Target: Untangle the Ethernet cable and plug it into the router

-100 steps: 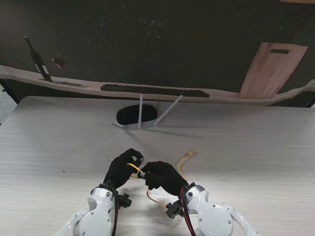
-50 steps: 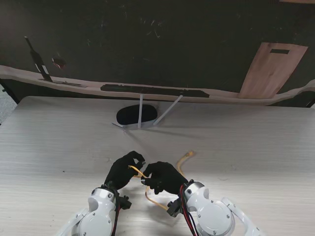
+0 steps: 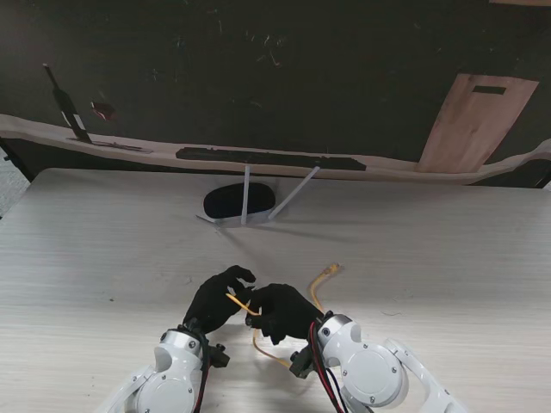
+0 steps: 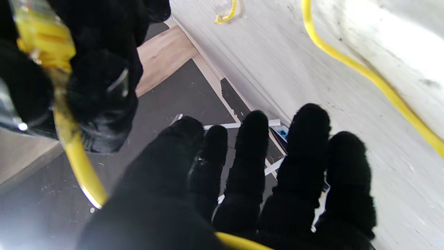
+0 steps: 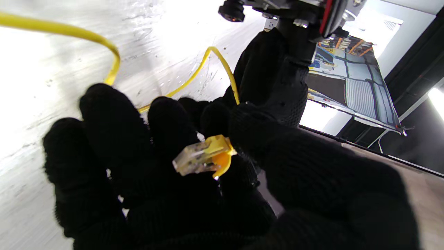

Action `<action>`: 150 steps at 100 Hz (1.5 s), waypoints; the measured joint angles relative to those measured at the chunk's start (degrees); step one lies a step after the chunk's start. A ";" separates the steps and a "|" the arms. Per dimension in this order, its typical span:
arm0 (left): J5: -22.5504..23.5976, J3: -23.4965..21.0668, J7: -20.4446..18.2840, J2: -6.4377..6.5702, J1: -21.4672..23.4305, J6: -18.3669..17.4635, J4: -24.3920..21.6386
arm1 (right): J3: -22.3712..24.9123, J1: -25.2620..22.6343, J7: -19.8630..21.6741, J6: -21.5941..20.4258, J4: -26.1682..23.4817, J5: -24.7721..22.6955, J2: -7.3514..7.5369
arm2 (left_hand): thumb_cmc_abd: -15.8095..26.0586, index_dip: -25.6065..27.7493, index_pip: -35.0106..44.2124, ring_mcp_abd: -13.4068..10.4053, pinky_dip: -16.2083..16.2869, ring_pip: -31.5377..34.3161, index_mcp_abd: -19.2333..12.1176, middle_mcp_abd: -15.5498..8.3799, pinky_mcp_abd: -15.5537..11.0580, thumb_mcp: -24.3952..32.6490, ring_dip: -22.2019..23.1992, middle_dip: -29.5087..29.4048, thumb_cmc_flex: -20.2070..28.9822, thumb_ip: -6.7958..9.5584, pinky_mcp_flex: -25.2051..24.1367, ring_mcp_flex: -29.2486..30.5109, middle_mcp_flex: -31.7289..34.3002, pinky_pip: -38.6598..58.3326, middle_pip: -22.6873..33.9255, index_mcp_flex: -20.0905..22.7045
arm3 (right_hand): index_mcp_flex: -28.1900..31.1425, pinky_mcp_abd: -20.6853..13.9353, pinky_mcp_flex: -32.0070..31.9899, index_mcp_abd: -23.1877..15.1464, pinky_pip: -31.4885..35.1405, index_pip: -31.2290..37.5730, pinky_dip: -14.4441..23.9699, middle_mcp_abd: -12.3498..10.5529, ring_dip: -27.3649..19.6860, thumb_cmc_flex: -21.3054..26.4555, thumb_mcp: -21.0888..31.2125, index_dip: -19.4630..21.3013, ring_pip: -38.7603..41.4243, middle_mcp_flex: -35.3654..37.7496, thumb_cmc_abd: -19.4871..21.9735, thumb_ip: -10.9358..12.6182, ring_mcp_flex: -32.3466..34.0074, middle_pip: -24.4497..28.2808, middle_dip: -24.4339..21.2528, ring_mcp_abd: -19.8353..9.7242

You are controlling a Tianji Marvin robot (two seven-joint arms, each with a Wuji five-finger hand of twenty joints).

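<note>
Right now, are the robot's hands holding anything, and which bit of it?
Yes. The right hand pinches the yellow Ethernet cable at its clear plug. The left hand is opening, with the same cable running past its fingers.

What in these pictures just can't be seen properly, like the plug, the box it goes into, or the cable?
- Router: in the stand view its ports are too small to make out; in the left wrist view the left hand fingers cover most of it.
- Ethernet cable: the held end is hidden by the right hand in the stand view.
- Plug: visible in the right wrist view, but blurred; its clip cannot be judged.
</note>
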 measured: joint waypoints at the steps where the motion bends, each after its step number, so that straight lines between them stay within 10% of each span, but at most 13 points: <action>1: 0.11 0.00 -0.05 0.03 0.00 -0.18 0.03 | 0.00 0.00 0.01 0.02 0.01 0.31 0.00 | -0.15 0.00 -0.59 0.00 -0.68 -1.53 0.00 0.00 -0.69 2.10 -0.61 -0.55 -1.15 0.00 -1.67 -1.45 -1.08 -1.00 -0.87 -0.53 | 0.01 0.00 0.02 0.00 0.02 0.00 0.00 0.00 0.00 0.00 0.00 0.01 0.03 0.00 0.00 0.00 0.01 0.00 0.00 0.00; 16: 12.32 -0.36 0.66 0.71 0.00 -1.07 0.58 | 0.47 -0.55 -0.12 0.36 0.00 3.03 -0.31 | -7.29 -0.26 -8.11 -3.12 -9.43 -16.90 -0.01 -1.36 -9.02 18.50 -6.80 -6.31 -12.52 0.00 -15.31 -17.55 -14.40 -12.26 -10.24 -6.77 | 0.05 0.01 0.94 0.00 0.13 0.00 0.00 -0.12 0.00 0.04 0.00 1.34 0.41 0.65 -0.14 0.00 0.57 0.00 0.00 -0.09; 46: 15.74 -8.18 0.51 1.96 3.73 -6.30 -2.31 | 3.51 -3.12 -4.89 -0.34 -0.24 3.80 -1.61 | -10.25 -3.17 -13.84 -6.11 -16.52 -26.24 -0.09 -1.41 -14.33 21.44 -11.17 -9.76 -14.53 -0.91 -20.20 -25.44 -21.89 -21.85 -16.04 -8.12 | 0.05 0.02 1.32 -0.07 0.33 0.04 -0.17 -0.37 0.00 0.46 0.00 3.41 0.97 1.28 0.39 -0.06 0.65 0.00 0.00 -0.13; 73: 16.88 -13.04 5.22 2.20 7.66 -13.46 -4.64 | 5.30 -4.27 -9.89 -2.48 -0.17 2.41 -2.44 | -8.87 0.63 -5.49 -6.12 -14.75 -24.38 -0.83 -1.41 -13.52 20.12 -10.13 -8.62 -13.98 -0.91 -17.87 -23.61 -17.48 -16.99 -13.85 -4.95 | 0.05 0.02 1.53 -0.06 0.72 0.04 -0.77 -0.43 0.00 0.57 0.01 3.57 1.28 1.35 0.40 -0.07 0.65 0.00 -0.34 -0.16; 89: 15.72 -14.81 6.77 1.76 9.72 -17.39 -6.18 | 5.51 -4.51 -12.01 -3.49 -0.14 1.85 -2.78 | -5.25 0.50 5.28 -3.03 -4.83 -12.57 -2.06 -1.32 -8.70 5.11 -3.99 -4.44 -6.06 -1.48 -7.11 -8.82 -0.74 -3.74 -6.53 5.67 | 0.05 0.02 1.63 -0.06 0.72 0.05 -0.88 -0.46 0.01 0.57 0.03 3.57 1.29 1.39 0.40 -0.07 0.67 0.00 -0.53 -0.17; 101: 1.13 -15.98 -4.48 1.68 11.74 -17.80 -9.65 | 5.37 -4.59 -12.71 -4.27 -0.15 1.72 -2.96 | 0.37 -0.35 7.33 -0.71 -1.06 -7.83 0.15 1.53 -3.03 -0.97 -2.96 -4.35 -5.00 -1.48 -0.55 -1.05 8.39 0.49 -3.88 13.92 | 0.05 0.02 1.63 -0.02 0.73 0.06 -0.90 -0.47 0.01 0.57 0.04 3.58 1.29 1.58 0.40 -0.07 0.68 0.00 -0.55 -0.17; 116: -6.55 -15.63 -17.97 3.29 12.30 -14.78 -11.90 | 4.58 -4.55 -12.44 -4.99 -0.26 0.54 -2.88 | 6.24 -0.19 0.08 0.38 0.33 -7.56 3.60 3.77 -1.17 -6.04 -4.02 -6.43 -7.09 -0.78 -0.08 -0.29 10.42 0.66 -6.14 17.71 | 0.06 0.02 1.64 -0.02 0.75 0.13 -1.39 -0.53 0.01 0.57 0.05 3.58 1.30 1.89 0.40 -0.08 0.70 -0.03 -0.71 -0.17; 128: -3.23 -12.96 -15.00 4.25 11.56 -7.17 -11.81 | 4.20 -4.54 -11.40 -5.11 -0.53 0.32 -2.71 | 9.35 -3.89 -11.91 1.50 -1.05 -12.82 6.32 5.62 -1.37 -12.15 -7.50 -9.76 -7.55 -0.76 -5.14 -4.64 6.89 -2.59 -12.50 17.74 | 0.07 0.02 1.64 -0.02 0.77 0.15 -1.46 -0.54 0.01 0.57 0.05 3.58 1.30 1.90 0.40 -0.08 0.70 -0.05 -0.72 -0.17; 150: -7.74 -9.83 -9.02 2.42 9.07 -5.75 -9.17 | 3.26 -4.48 -7.72 -5.39 -1.08 -1.83 -1.62 | 11.35 -10.26 -25.16 1.96 -5.63 -19.27 7.87 6.42 -3.48 -16.26 -10.30 -12.57 -8.53 -0.76 -10.69 -11.09 0.59 -8.23 -19.81 17.73 | 0.07 0.02 1.33 -0.02 0.77 0.16 -1.71 -0.54 0.01 0.57 0.05 3.57 1.18 1.90 0.19 -0.50 0.70 -0.46 -1.20 -0.17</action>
